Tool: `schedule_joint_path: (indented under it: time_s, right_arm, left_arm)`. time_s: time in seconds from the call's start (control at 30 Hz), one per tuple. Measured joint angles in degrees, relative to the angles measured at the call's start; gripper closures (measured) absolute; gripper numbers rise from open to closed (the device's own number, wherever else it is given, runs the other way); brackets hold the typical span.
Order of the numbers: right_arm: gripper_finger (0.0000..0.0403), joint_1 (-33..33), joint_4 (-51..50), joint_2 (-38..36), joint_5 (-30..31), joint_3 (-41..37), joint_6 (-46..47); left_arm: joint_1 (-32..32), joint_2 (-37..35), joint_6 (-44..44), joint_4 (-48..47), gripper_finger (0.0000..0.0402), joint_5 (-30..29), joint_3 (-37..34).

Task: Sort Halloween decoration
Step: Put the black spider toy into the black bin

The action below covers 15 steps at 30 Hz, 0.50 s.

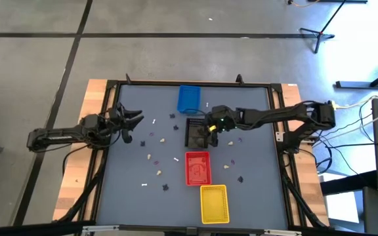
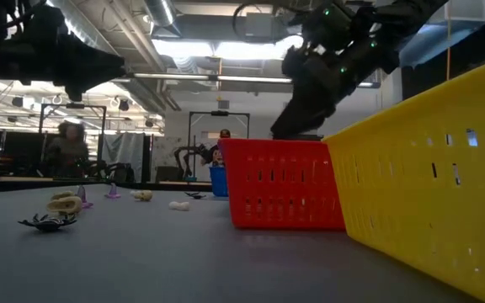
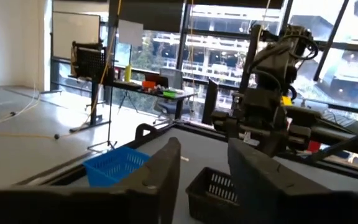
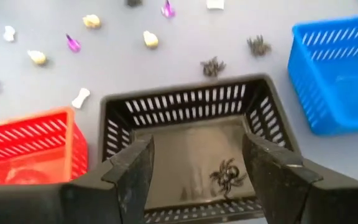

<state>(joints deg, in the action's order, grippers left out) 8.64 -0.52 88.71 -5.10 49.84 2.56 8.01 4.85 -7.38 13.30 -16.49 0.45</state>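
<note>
Right wrist view shows me a black spider (image 4: 227,175) lying in the black tray (image 4: 129,109), just under my right gripper (image 4: 194,165). Its fingers are wide apart and hold nothing. More small pieces (image 4: 149,39) lie on the grey table (image 4: 135,68) past the tray. My left gripper (image 3: 204,171) hangs partly open and empty, far off to the side.

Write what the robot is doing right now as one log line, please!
right gripper: open over black tray | black spider: lying in black tray | left gripper: open, raised, empty
</note>
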Motion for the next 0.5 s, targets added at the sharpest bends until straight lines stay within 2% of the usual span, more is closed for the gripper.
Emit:
schedule_joint_path:
  time_s: [0.23,0.5]
  right_arm:
    - [0.0161,0.0,0.5,-2.5,0.0,0.0,-0.1]
    - [0.0161,0.0,0.4,-2.5,0.0,0.0,-0.1]
  left_arm:
    - [0.0,7.8,0.0,1.6,0.0241,0.0,1.0]
    - [0.0,19.4,1.7,1.3,0.0226,0.0,7.5]
